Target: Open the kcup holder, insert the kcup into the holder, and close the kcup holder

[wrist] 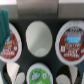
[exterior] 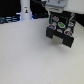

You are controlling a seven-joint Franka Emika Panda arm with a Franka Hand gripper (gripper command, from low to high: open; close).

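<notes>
Both views blurry, low-res, evenly bright

Arm reaching down from above; end effector (exterior: 59, 15) state unclear

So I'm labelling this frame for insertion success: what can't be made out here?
- End effector: its fingers are hidden behind the kcup holder in the exterior view and blurred in the wrist view, so open or shut is unclear.
- The kcup: cut off by the wrist view's edge.
- Kcup holder slots: too small in the exterior view.
</notes>
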